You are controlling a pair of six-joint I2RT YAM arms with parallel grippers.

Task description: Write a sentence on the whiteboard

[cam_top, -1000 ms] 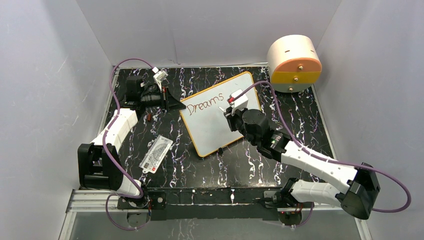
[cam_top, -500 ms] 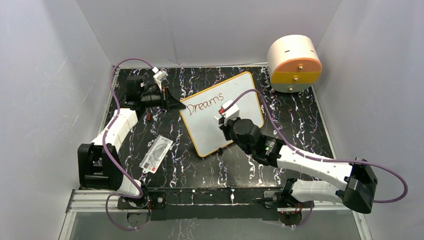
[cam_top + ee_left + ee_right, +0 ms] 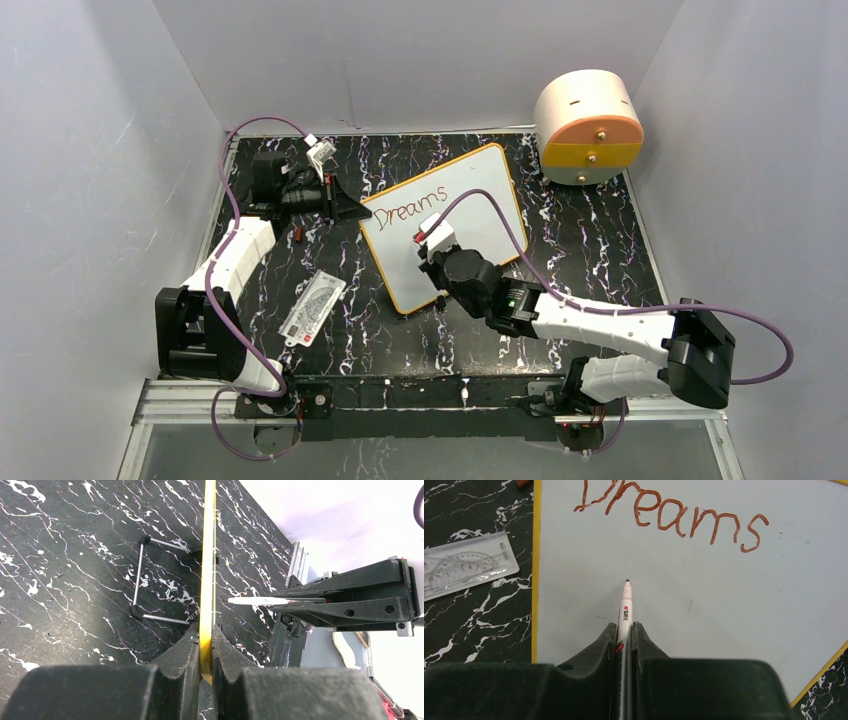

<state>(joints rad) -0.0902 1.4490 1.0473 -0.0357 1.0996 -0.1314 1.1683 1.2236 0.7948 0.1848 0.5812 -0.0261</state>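
ONE WORD DOWN: we see a sentence (image 3: pixel 674 511) that reads only "Dreams", in reddish-brown across the top of the whiteboard (image 3: pixel 395 258). The board sits angled on the black marbled table (image 3: pixel 600 230) between the two arms. The left gripper (image 3: pixel 205 647) is clamped on the board's yellow frame, steadying it. The right gripper (image 3: pixel 624 632) is closed around a white marker (image 3: pixel 626 605), with the tip poised over blank white just under the word — whether it touches the surface we cannot tell. By our reckoning the job is at an early stage — one word makes no sentence, and the space below is unwritten.
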